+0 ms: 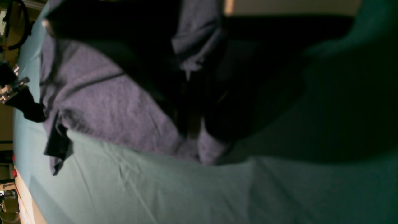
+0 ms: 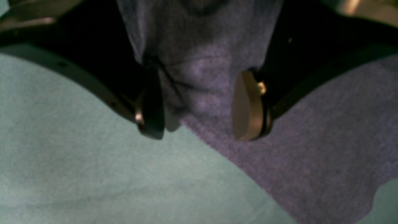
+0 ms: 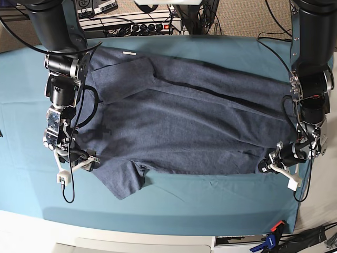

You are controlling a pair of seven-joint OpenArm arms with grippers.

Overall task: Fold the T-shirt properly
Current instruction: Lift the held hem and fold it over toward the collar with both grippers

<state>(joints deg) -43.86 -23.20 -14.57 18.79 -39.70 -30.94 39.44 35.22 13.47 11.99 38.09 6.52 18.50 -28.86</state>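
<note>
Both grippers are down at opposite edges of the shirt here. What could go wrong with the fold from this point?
1. The right gripper has fabric bunched between parted fingers, so the T-shirt might slip when lifted.
2. The left gripper sits at the far hem; its grip is too dark to judge, and a one-sided hold could skew the fold.
3. The near sleeve lies crumpled, so creases may get folded in, and the table cloth might get pinched too.

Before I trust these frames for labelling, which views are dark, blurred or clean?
Left wrist view: heavy shadow hides the left gripper; the heathered navy-blue cotton T-shirt is soft. Right wrist view: blurred close-up, the right gripper straddling shirt fabric. Base view: evenly lit and sharp over the plain teal table cloth.
</note>
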